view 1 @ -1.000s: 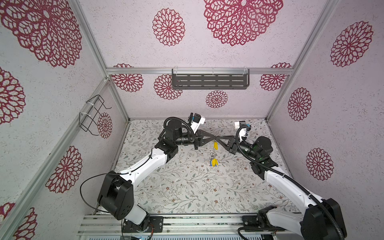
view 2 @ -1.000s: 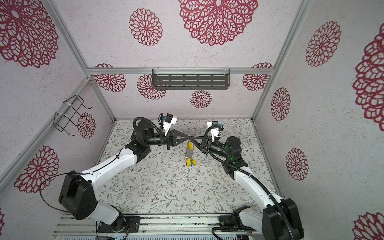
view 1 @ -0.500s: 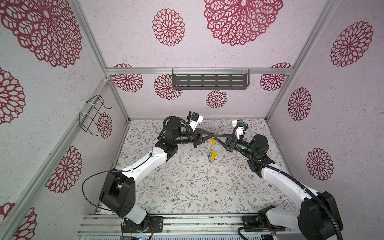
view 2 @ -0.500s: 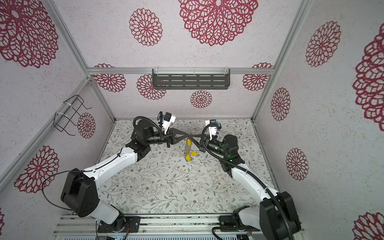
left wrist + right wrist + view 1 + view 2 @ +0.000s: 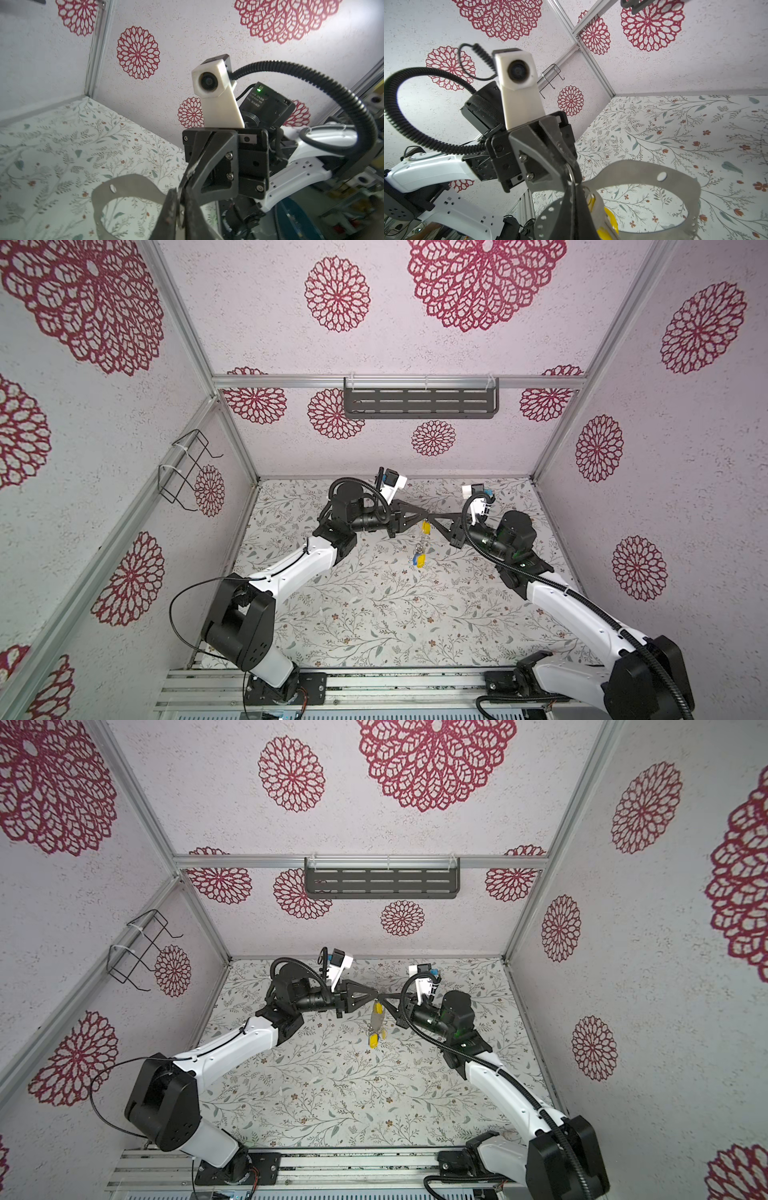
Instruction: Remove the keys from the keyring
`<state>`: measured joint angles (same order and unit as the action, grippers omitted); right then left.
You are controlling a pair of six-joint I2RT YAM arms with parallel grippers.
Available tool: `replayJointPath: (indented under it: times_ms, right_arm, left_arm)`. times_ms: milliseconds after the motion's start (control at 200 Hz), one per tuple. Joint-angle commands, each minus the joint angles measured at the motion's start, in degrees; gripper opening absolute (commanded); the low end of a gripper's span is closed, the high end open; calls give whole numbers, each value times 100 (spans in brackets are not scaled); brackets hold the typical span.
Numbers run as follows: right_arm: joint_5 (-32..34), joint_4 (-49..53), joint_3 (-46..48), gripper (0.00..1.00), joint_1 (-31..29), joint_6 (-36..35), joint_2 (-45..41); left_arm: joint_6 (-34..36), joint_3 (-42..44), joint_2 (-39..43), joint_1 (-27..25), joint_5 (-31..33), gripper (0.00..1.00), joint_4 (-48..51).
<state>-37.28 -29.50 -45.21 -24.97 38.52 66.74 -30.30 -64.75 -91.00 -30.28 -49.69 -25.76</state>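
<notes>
In both top views the keyring (image 5: 376,1020) shows only as a thin grey sliver, nearly edge-on, and the keys (image 5: 419,558) hanging with it are too small to count. One yellow key (image 5: 424,526) sits high, just under the pincer tips, and a blue key (image 5: 420,560) hangs at the bottom of the cluster. In the wrist views the horseshoe plate is cut off by the frame edge. A finger of the right pincer (image 5: 434,517) also covers part of the plate and most of a yellow key in the right wrist view. Small marks beside the holes on the plate's rim cannot be read, nor can the print on the black motor label (image 5: 262,100). The left pincer (image 5: 426,516) and the right pincer are both pressed together and meet tip to tip in the air above the floral tabletop (image 5: 374,614). A small silver ring (image 5: 571,175) sits right at that meeting point. The plate hangs down from there, clear of the tabletop, with one edge against the tips. Whether either pincer pinches the plate itself or only the ring cannot be told.
</notes>
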Motion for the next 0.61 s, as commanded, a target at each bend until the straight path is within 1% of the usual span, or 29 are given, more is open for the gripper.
replayJointPath:
  times_ms: [0, 85, 180, 320, 420, 485, 550, 600]
  right_arm:
    - [81, -283, -145, 0, -33, -201, -217]
    - [84, -302, -137, 0, -33, -202, -227]
    - [89, -285, -138, 0, -33, -206, -241]
    - [218, -126, -122, 0, -22, -288, -302]
    - [447, 335, -145, 0, -23, -727, -353]
    - [471, 662, -220, 13, -23, -1051, -303]
    - [455, 920, -292, 31, -33, -1271, -230]
    - [398, 958, -317, 46, -30, -1309, -192]
  left_arm:
    - [-528, 165, -33, 156, -14, 0, -982]
    - [-854, 232, -108, 198, -126, 0, -1391]
    - [-1061, 309, -155, 233, -148, 0, -1712]
    - [-997, 323, -129, 233, -102, 0, -1624]
    - [-1036, 284, -111, 233, -197, 0, -1590]
    - [-1106, 242, -111, 227, -275, 0, -1598]
    - [-1148, 200, -110, 233, -327, 0, -1608]
    - [-1168, 181, -102, 225, -341, 0, -1608]
